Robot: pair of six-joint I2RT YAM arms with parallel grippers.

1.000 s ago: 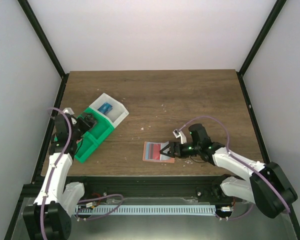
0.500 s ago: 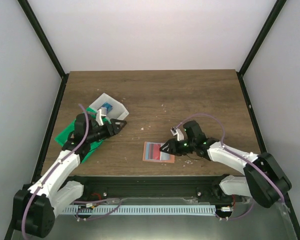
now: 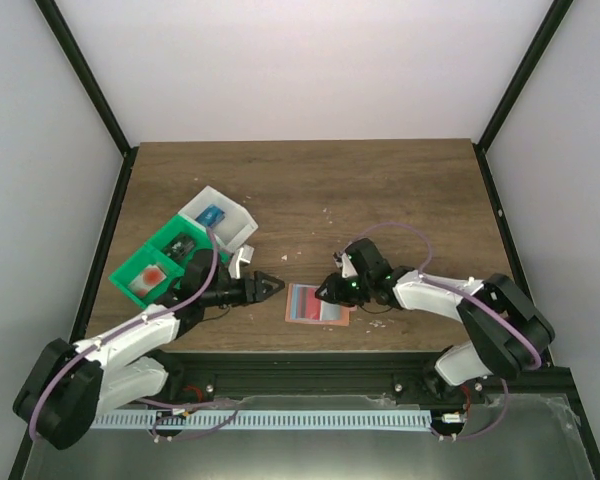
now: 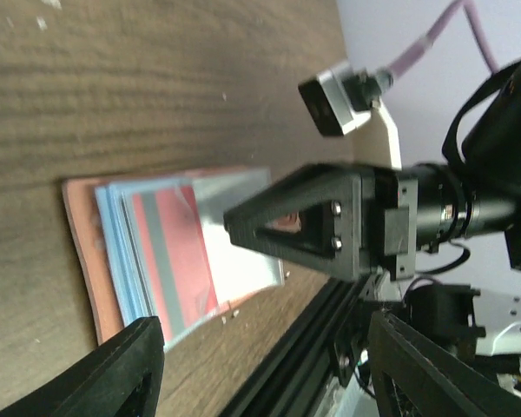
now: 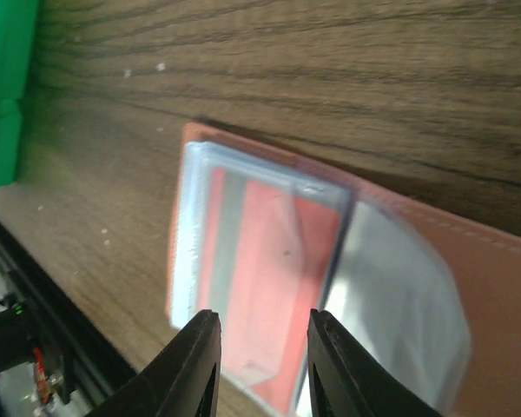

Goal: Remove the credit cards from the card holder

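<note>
The card holder [image 3: 308,305] lies open on the table near the front edge, salmon-edged with clear blue sleeves. A red credit card [image 5: 273,261] sits inside a sleeve and also shows in the left wrist view as a red card [image 4: 169,261]. My right gripper [image 3: 327,291] hovers over the holder's right part; its fingers [image 5: 201,360] stand narrowly apart above the red card, with nothing between them. My left gripper [image 3: 276,285] is open just left of the holder, pointing at it. A blue card [image 3: 212,215] lies in the white tray.
A green tray [image 3: 140,285] holding a red-and-white item [image 3: 156,274] and a white tray [image 3: 238,232] stand at the left. The table's front edge and black rail [image 4: 313,347] run just beyond the holder. Small crumbs dot the wood.
My left arm has swung from the trays rightward to the card holder, its jaws narrowing a little. The right gripper has come down over the holder and its jaws have closed much narrower.
</note>
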